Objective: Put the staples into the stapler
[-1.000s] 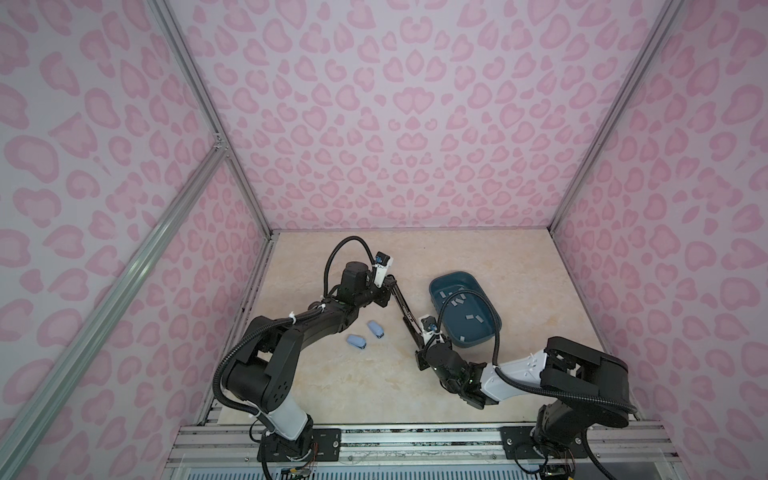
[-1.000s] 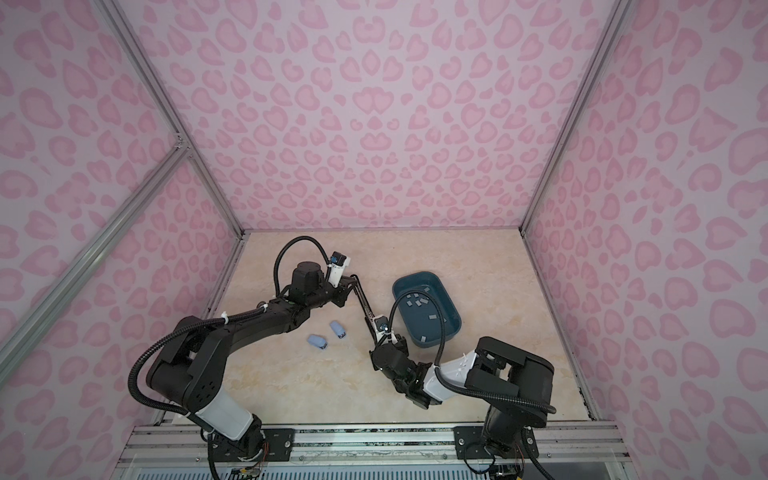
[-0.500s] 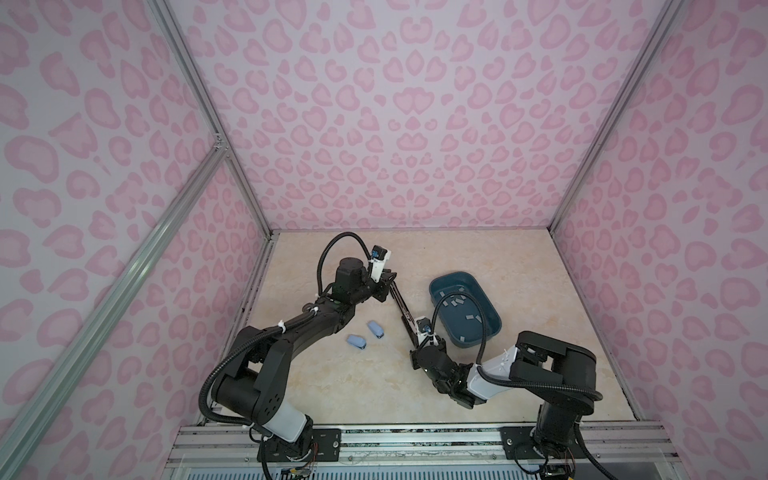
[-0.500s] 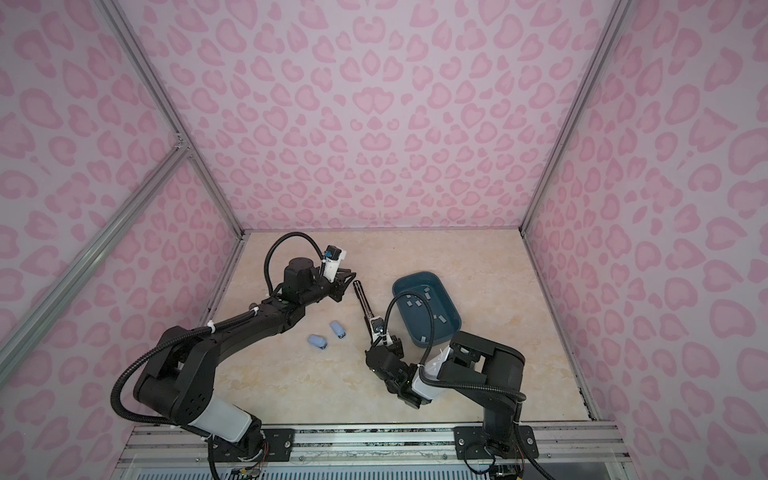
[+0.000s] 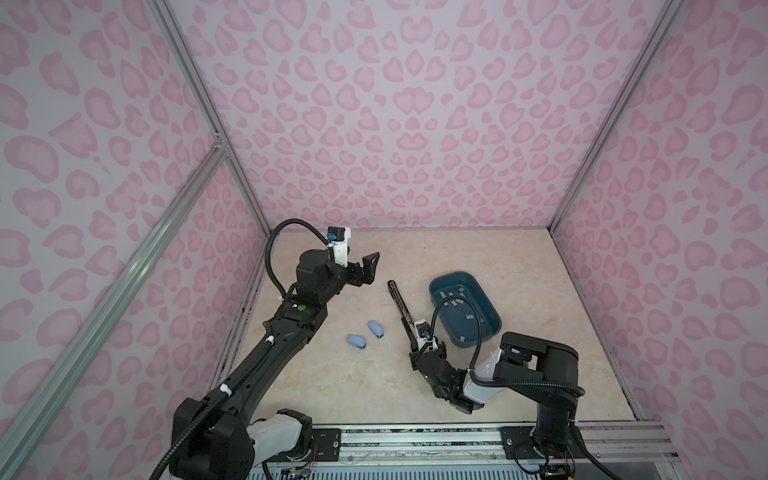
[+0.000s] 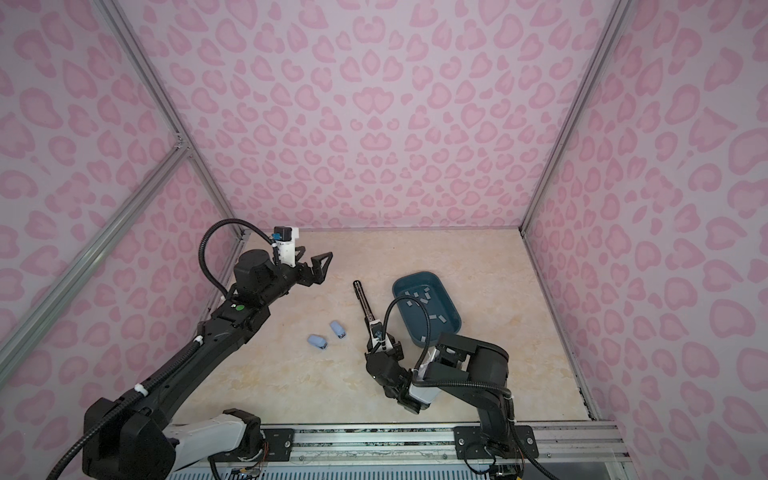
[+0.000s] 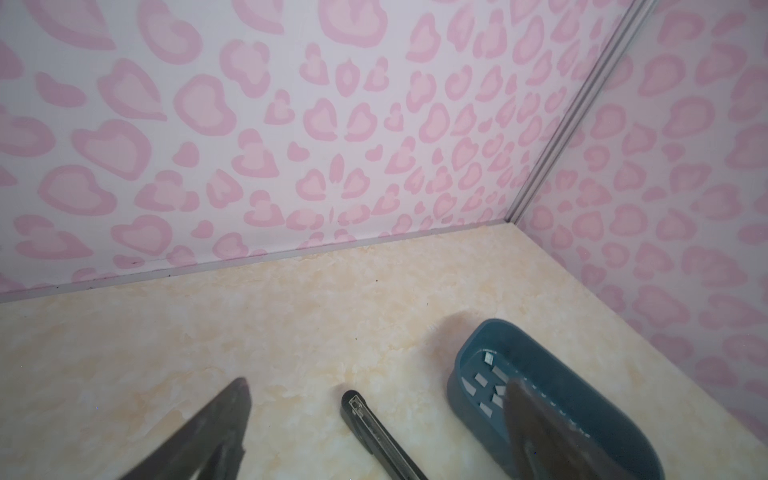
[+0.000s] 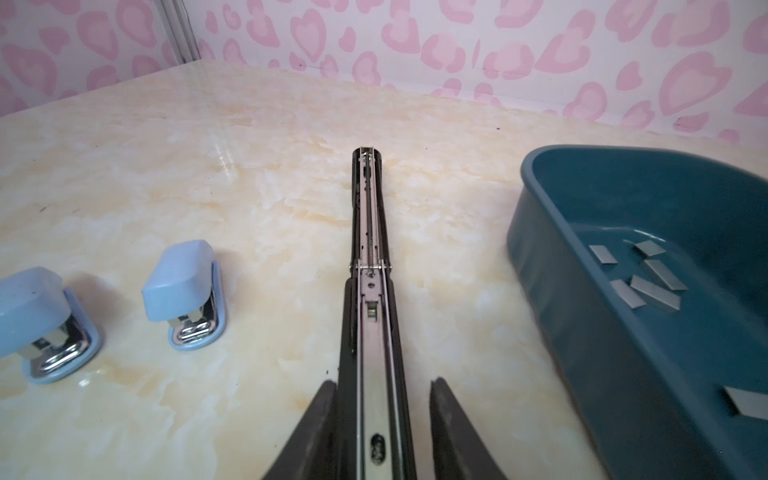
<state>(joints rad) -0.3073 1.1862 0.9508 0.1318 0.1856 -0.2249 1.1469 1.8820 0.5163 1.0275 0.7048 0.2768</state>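
I'm working inside a robot test cell. Pink heart-print panels [image 5: 395,124] wall in the space beyond my left gripper [image 5: 368,270], and aluminium frame posts [image 5: 195,83] run along their corners. The floor under it is a marble-look tabletop [image 5: 353,386], and the arm bases [image 5: 536,440] are bolted to a metal rail [image 5: 415,440] behind it.

— Any lettering you can read?
— None. The black stapler [image 8: 370,332] carries a small oval stamp between the right fingers [image 8: 320,428], too blurred to read.
— And the left arm [image 5: 286,332]?
— A green dot sticker [image 5: 300,308], with no legible characters.
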